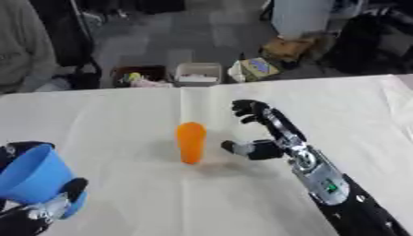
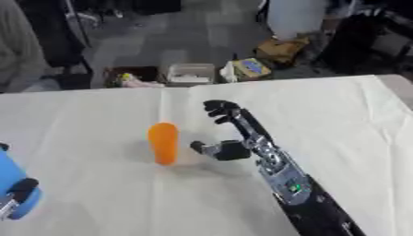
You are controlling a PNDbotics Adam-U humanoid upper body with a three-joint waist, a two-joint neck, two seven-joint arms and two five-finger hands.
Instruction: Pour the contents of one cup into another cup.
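Observation:
An orange cup (image 1: 191,141) stands upright on the white table (image 1: 113,115), near the middle. Just to its right is my right hand (image 1: 256,129), open, thumb and fingers spread toward the cup with a gap between them and it. At the lower left my left hand (image 1: 48,205) is curled round a blue cup (image 1: 34,173), held a little tilted above the table's near edge. What the orange cup holds is hidden; the blue cup looks empty.
A white cloth covers the whole table. Beyond its far edge the floor holds boxes and bins (image 1: 197,73). A person sits at the far left (image 1: 20,46), away from the cups.

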